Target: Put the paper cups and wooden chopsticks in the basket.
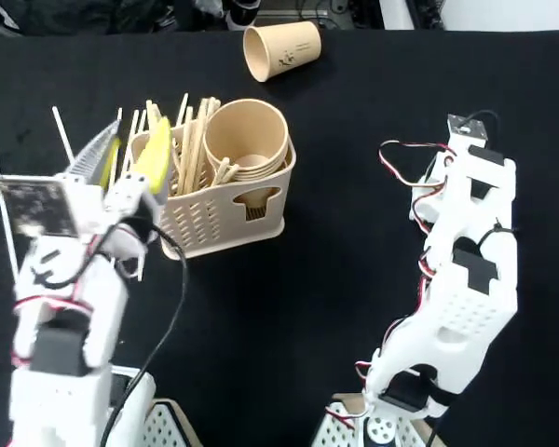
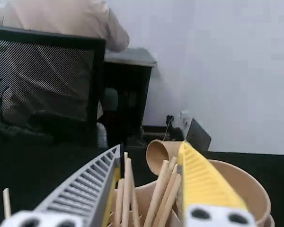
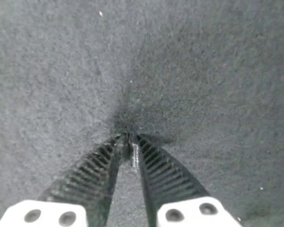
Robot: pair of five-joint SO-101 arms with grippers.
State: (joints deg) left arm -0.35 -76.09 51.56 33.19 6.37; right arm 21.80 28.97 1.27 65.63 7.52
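Observation:
A beige basket stands left of centre and holds stacked paper cups and several wooden chopsticks. Another paper cup lies on its side near the table's far edge. My left gripper hovers open over the basket's left end, its grey and yellow fingers either side of the standing chopsticks. Past my left gripper I see the lying cup and the basket's cup. My right gripper is shut and empty, tips on the black cloth.
Several loose chopsticks lie on the black cloth left of the basket. The right arm stands folded at the right side. A chair and desk show beyond the table's far edge.

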